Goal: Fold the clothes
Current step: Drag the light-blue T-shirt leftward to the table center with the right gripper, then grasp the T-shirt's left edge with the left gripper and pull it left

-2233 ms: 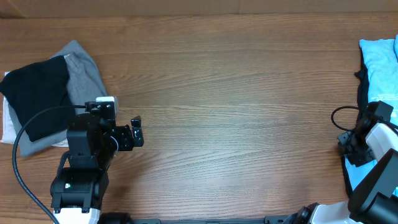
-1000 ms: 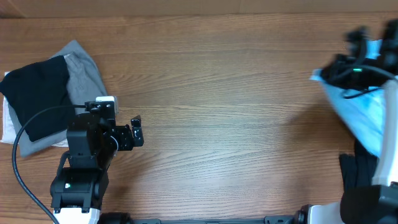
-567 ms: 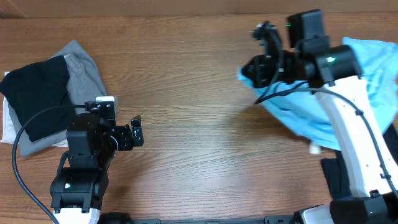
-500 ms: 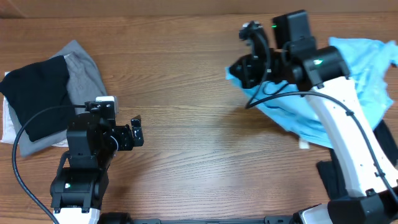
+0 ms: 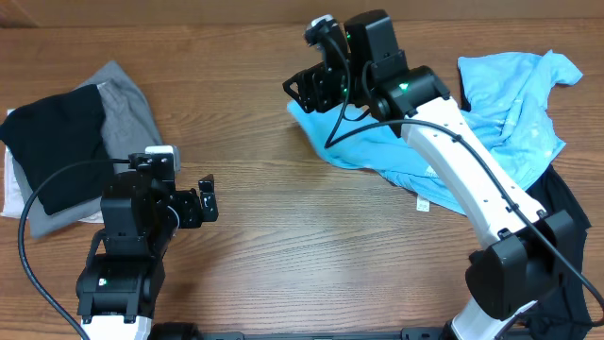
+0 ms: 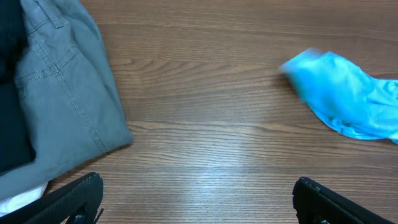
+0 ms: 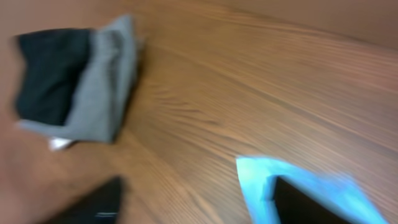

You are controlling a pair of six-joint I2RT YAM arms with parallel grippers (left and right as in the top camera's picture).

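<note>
We're seeing the sky-blue T-shirt (image 5: 514, 123) lying crumpled on the far right part of the table (image 5: 283, 255), one corner reaching toward the middle. The right gripper (image 5: 304, 92) is hanging over that corner, its fingers (image 7: 93, 202) standing apart in a blurred wrist view and pinching nothing. The left gripper (image 5: 208, 198) is sitting near the left edge, fingers (image 6: 68, 202) spread wide, beside a stack of a black garment (image 5: 57, 142) on a grey garment (image 5: 132, 109) on a white garment (image 5: 11, 194), while another dark garment (image 5: 566, 222) is showing at the T-shirt's right edge.

The sky-blue T-shirt (image 5: 519, 123) and grey garment (image 5: 132, 109) are soft matt cloth; the table (image 5: 283, 246) is smooth grained wood.
</note>
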